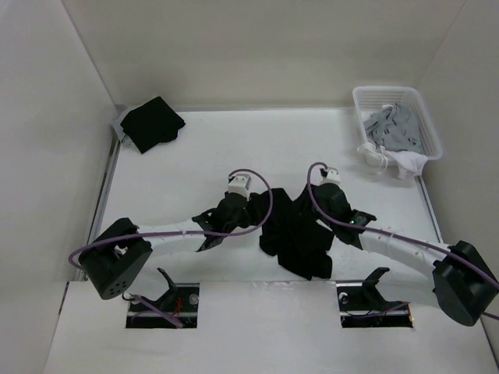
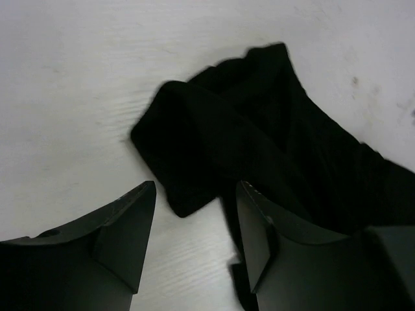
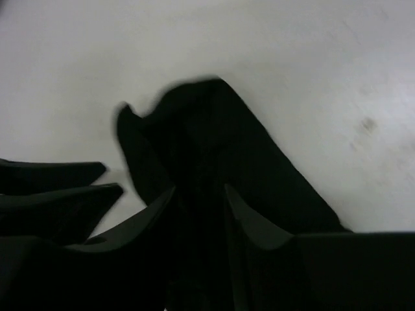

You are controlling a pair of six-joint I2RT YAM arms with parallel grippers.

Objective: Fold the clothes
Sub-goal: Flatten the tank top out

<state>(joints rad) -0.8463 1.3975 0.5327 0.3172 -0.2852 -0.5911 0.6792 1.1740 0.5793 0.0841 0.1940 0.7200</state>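
Observation:
The clothes [image 1: 296, 234] are one black garment lying crumpled in the middle of the white table [image 1: 179, 171], between my two arms. My left gripper [image 1: 251, 209] sits at the garment's left edge. In the left wrist view it [image 2: 194, 188] is open: bare table shows between the fingers, a rounded corner of the clothes [image 2: 259, 129] reaches the gap, and the right finger rests over the fabric. My right gripper [image 1: 316, 206] is over the garment's upper part. In the right wrist view it [image 3: 200, 189] has its fingers apart, with the clothes [image 3: 207, 129] under and between them.
A white basket [image 1: 425, 117] at the back right holds grey and white garments, some spilling over its front. A separate folded black garment [image 1: 152, 123] lies at the back left corner. White walls close in the table on three sides.

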